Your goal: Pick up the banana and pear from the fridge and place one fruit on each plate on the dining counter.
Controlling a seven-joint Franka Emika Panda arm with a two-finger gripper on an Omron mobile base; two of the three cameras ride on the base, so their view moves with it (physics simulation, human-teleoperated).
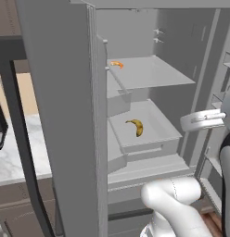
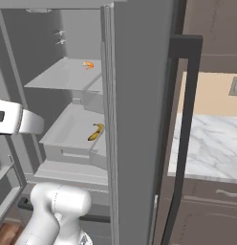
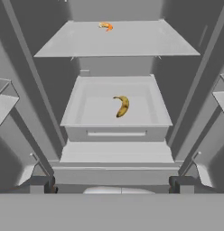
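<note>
Banana (image 3: 122, 106) lies in the fridge's (image 1: 66, 115) pulled-out white drawer (image 3: 73, 115), well ahead of your gripper (image 3: 112, 184) and above the gap between its tips in the hand view. It rests near the middle of the drawer floor, curved, with dark ends, touching none of the drawer walls. Your gripper's two dark fingertips (image 3: 39, 184) stand wide apart at the bottom of the hand view, with nothing between them. They are outside the fridge opening, apart from the drawer front.

On the white shelf (image 3: 132, 43) above the drawer you can see a small orange curved item (image 3: 105, 26) near the back; what it is cannot be told.

From the hand view you look straight into the fridge, with door racks at both edges. The left base view adds the open left door (image 1: 61, 92) seen edge-on, its long dark handle (image 1: 19, 139), and a marble-topped counter (image 1: 19, 152) beyond it. The right base view shows the other open door (image 2: 139, 119) with its dark handle (image 2: 182, 134), and another marble counter (image 2: 211, 143) over brown cabinets (image 2: 206, 210). Both base views show the banana in the same drawer and the white arm (image 1: 177, 203) low in front of the fridge.
</note>
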